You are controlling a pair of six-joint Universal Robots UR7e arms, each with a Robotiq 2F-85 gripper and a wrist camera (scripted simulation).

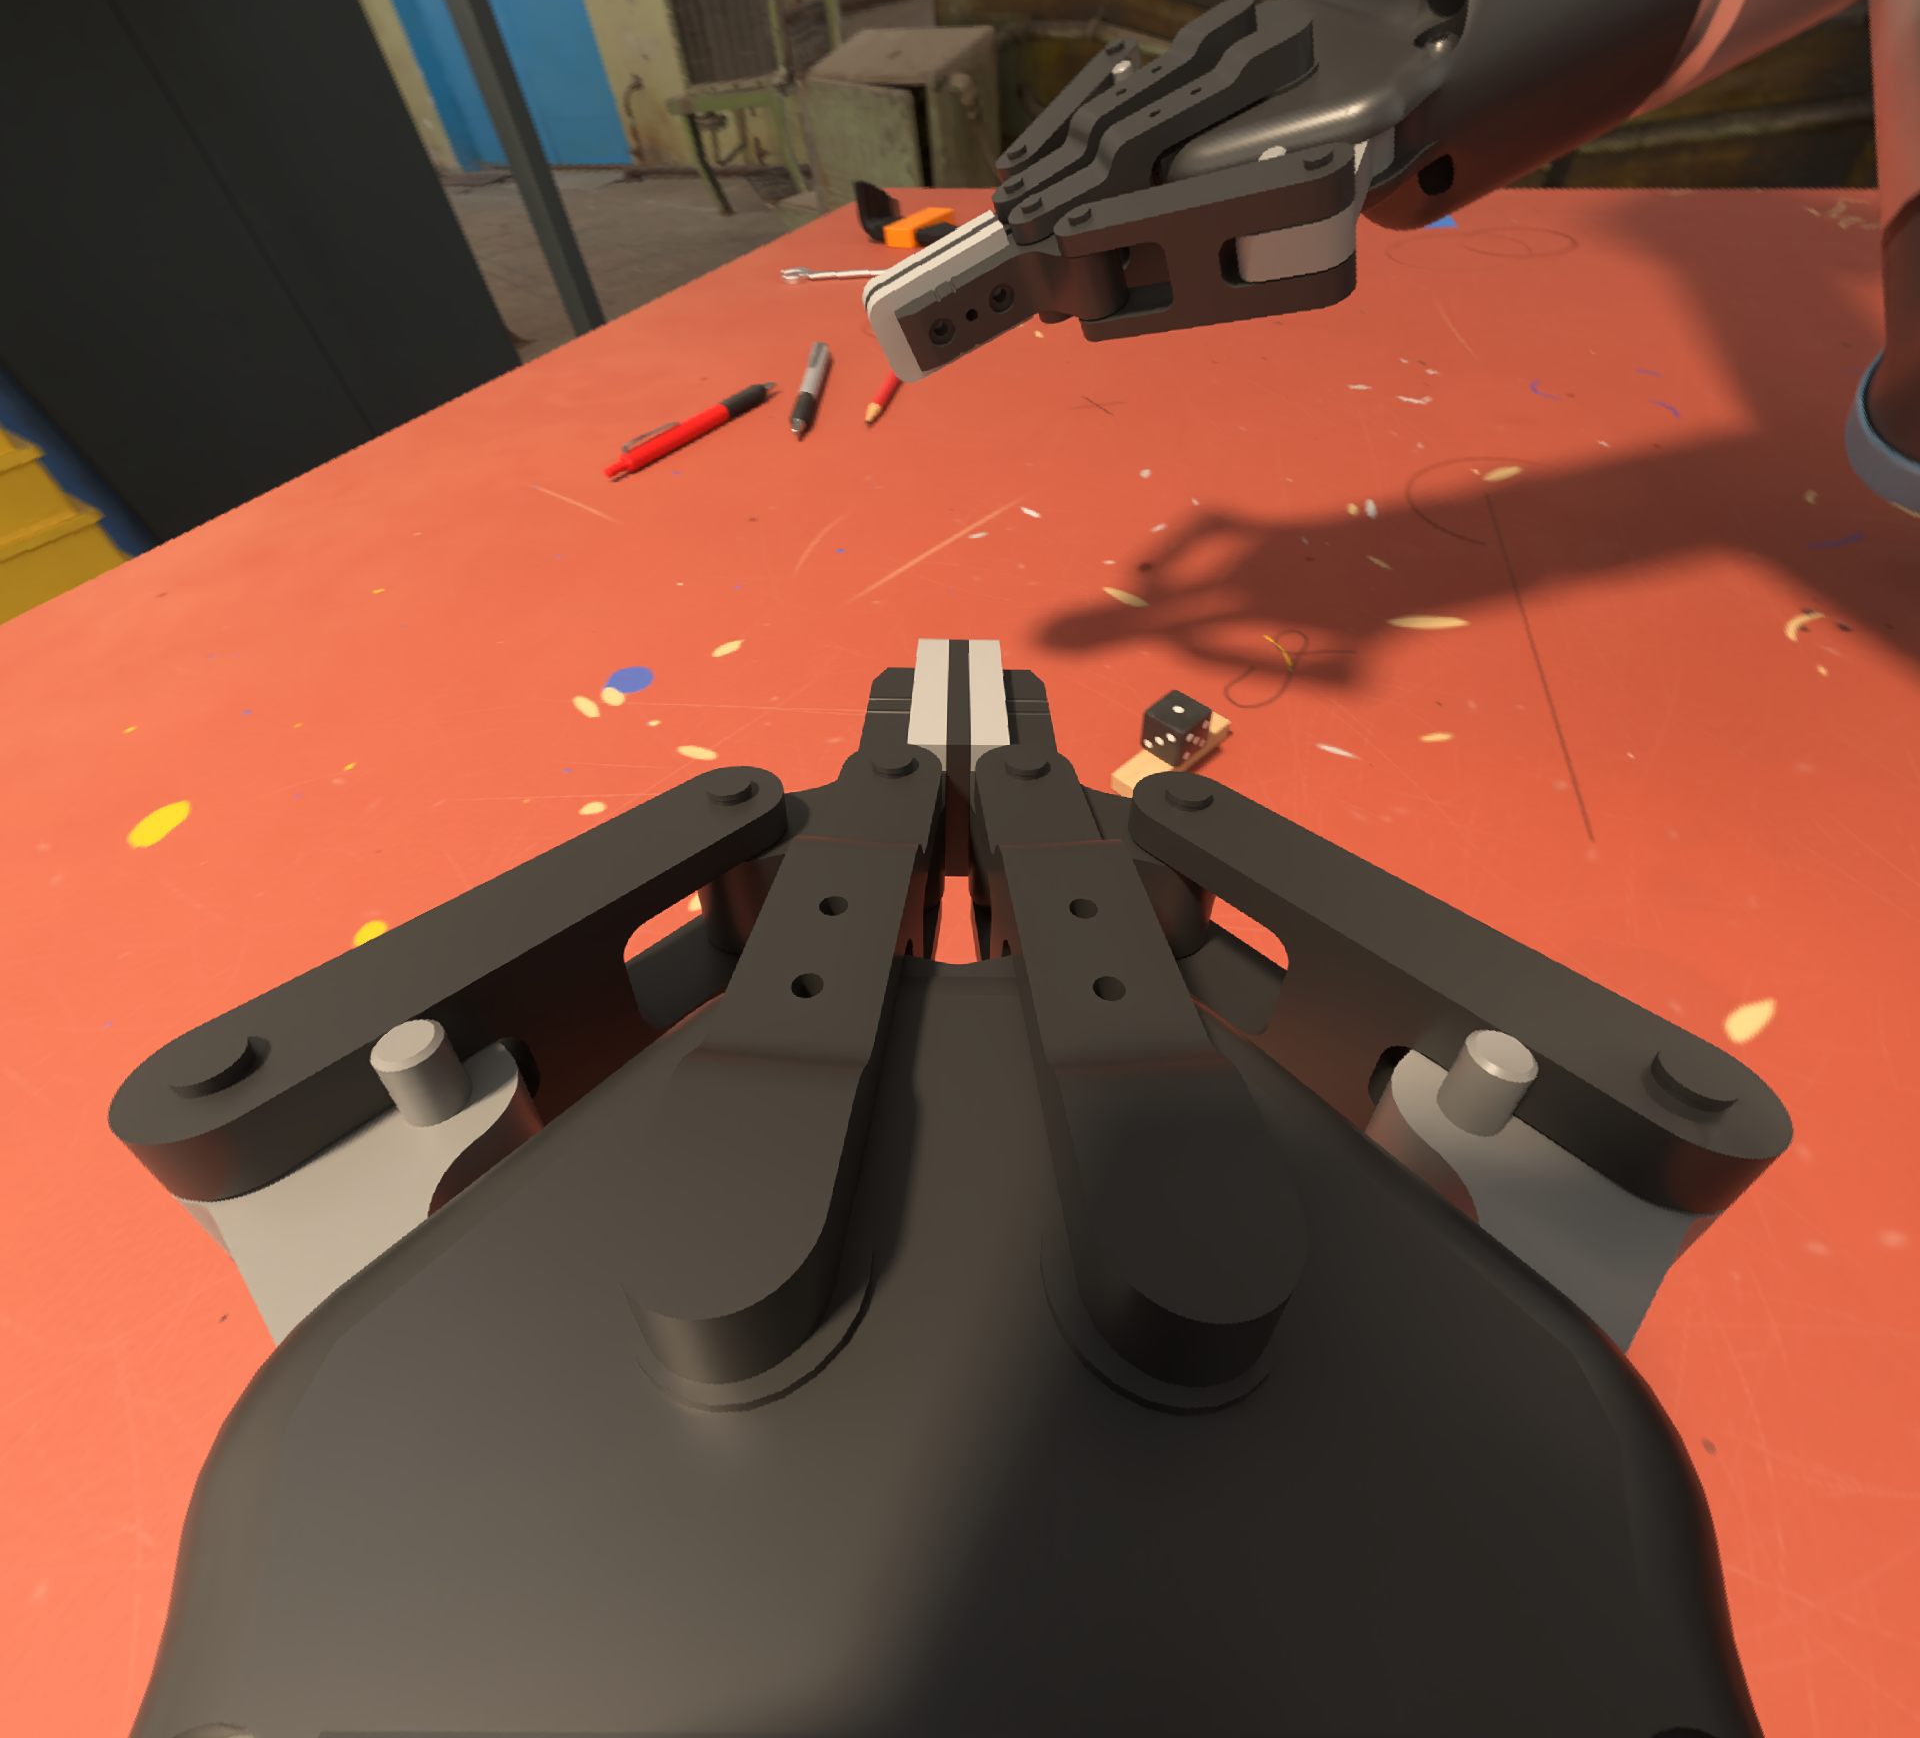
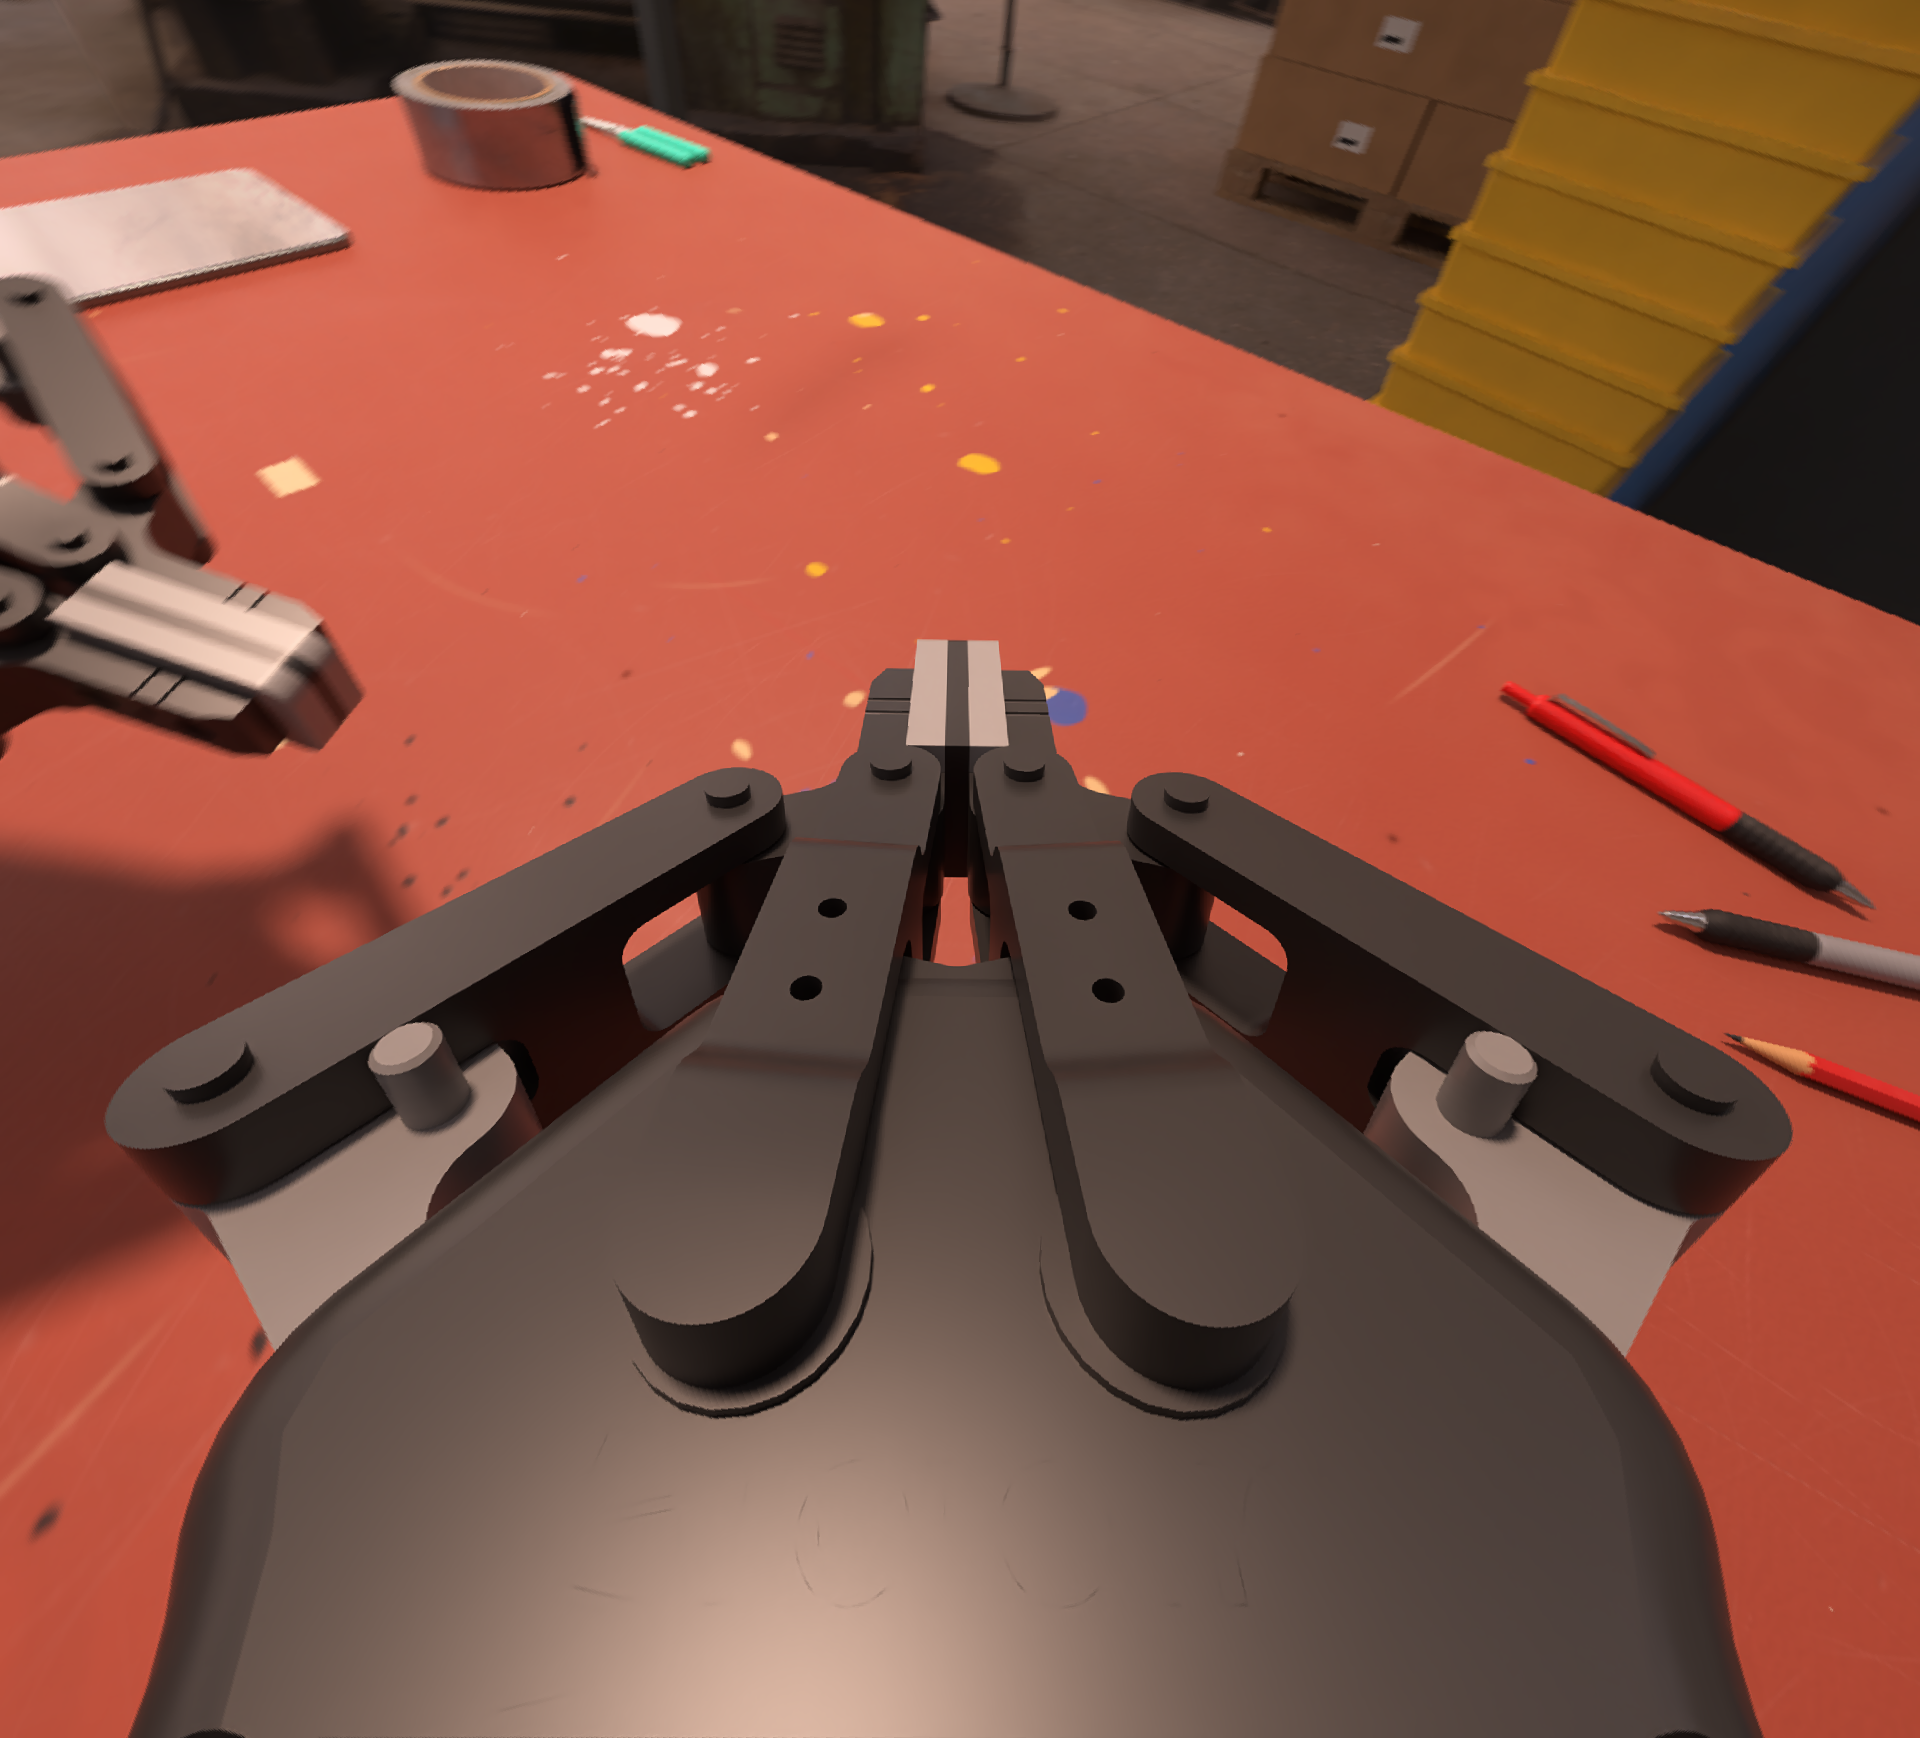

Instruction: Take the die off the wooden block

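Left gripper: clenched, the 2 pads pressed together with nothing between, above the red table.
Right gripper: also clenched on nothing, raised over the table, well apart from the die.
Die: black with white dots, sitting on the wooden block, just right of the left fingertips.
Far side: red pen, marker, pencil.
Other end: tape roll, metal plate.
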